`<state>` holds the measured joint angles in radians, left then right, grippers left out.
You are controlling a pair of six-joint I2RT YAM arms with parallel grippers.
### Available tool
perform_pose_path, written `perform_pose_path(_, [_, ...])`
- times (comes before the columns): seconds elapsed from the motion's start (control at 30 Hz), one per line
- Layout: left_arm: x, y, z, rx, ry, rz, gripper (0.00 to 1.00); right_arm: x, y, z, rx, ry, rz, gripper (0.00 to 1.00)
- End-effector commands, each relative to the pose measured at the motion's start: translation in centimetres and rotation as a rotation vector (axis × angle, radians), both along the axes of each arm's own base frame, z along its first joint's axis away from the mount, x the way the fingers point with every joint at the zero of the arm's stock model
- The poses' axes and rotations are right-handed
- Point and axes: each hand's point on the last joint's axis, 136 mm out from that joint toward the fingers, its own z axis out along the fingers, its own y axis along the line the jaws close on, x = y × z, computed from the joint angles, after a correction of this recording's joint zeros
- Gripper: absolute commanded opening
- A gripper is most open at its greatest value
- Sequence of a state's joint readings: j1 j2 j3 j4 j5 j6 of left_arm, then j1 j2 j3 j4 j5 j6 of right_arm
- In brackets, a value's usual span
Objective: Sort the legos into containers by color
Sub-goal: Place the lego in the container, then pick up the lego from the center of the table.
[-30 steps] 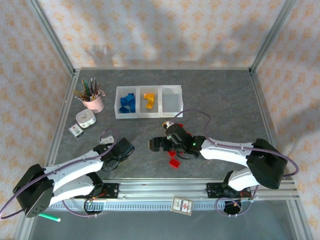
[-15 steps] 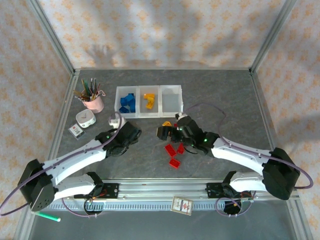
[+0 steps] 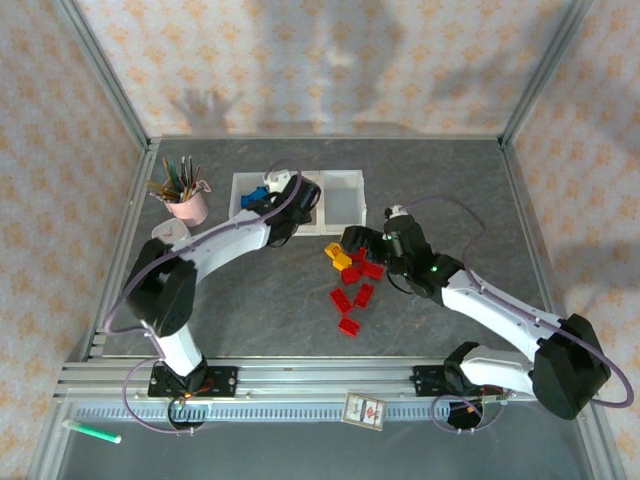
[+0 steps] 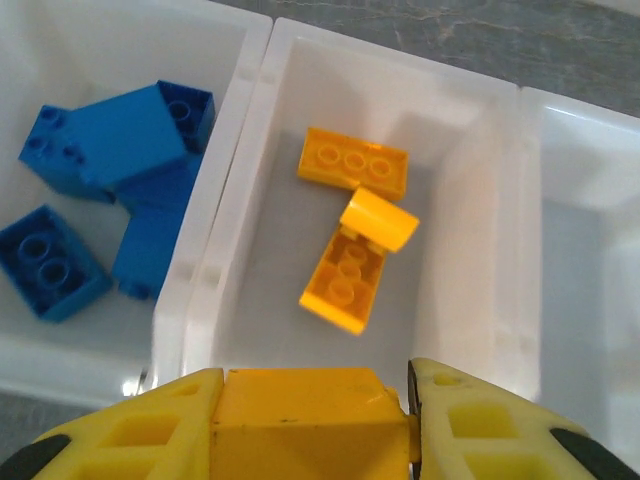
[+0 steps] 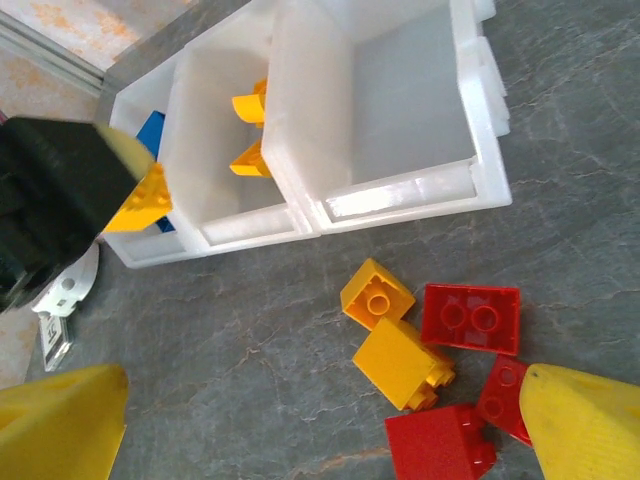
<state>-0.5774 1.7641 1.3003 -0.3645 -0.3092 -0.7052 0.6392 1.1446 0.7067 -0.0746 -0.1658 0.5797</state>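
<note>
My left gripper point(image 4: 314, 378) is shut on a yellow-orange lego point(image 4: 305, 420) and hangs over the middle bin of the white tray point(image 3: 345, 177). Three yellow-orange legos point(image 4: 352, 167) lie in that bin. Several blue legos point(image 4: 125, 135) fill the left bin, and the right bin point(image 4: 590, 260) holds nothing. In the top view the left gripper point(image 3: 287, 212) covers the middle bin. My right gripper point(image 5: 318, 385) is open wide above the table, with two yellow legos point(image 5: 403, 362) and several red legos point(image 5: 472, 318) between and just beyond its fingers. Those red legos point(image 3: 349, 325) lie scattered in front of the tray.
A pink cup of pens point(image 3: 186, 200) stands left of the tray, with a small white device point(image 3: 168, 231) beside it. A green marker point(image 3: 95, 434) and a card point(image 3: 365, 410) lie by the front rail. My left arm point(image 3: 215, 250) stretches diagonally across the left half.
My left arm has swung from the near-left table up to the middle bin. My right gripper has moved up and right, over the yellow and red legos.
</note>
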Motion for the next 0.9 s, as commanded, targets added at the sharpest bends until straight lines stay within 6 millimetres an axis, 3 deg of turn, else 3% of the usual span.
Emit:
perform_pose_path(0.0, [3.4,0.3,0.9,0.062,-0.058,0.009,0.38,0.1,-0.6,0.2,-0.01,-0.003,-0.004,1.0])
perform_pose_path(0.17, [5.9,0.4,-0.6,0.126,-0.022,0.028,0.5,0.3,-0.9,0.1,-0.01,-0.002,-0.008,1.0])
perform_pose_path(0.27, [6.1,0.4,-0.1,0.146,-0.028,0.028,0.61,0.3,-0.9,0.1,-0.012,-0.003,-0.008,1.0])
perform_pose_path(0.4, [5.6,1.0,1.1,0.155,-0.029,0.036,0.69,0.4,-1.0,0.3,-0.015,-0.006,-0.011,1.0])
perform_pose_path(0.63, [1.4,-1.1,3.8,0.048,-0.03,-0.084,0.77,0.2,-1.9,-0.8,-0.04,0.014,-0.028,1.0])
perform_pose_path(0.87, [-4.3,-3.2,2.1,-0.043,0.017,-0.12,0.84,-0.6,-2.7,-3.2,-0.065,0.056,-0.023,1.0])
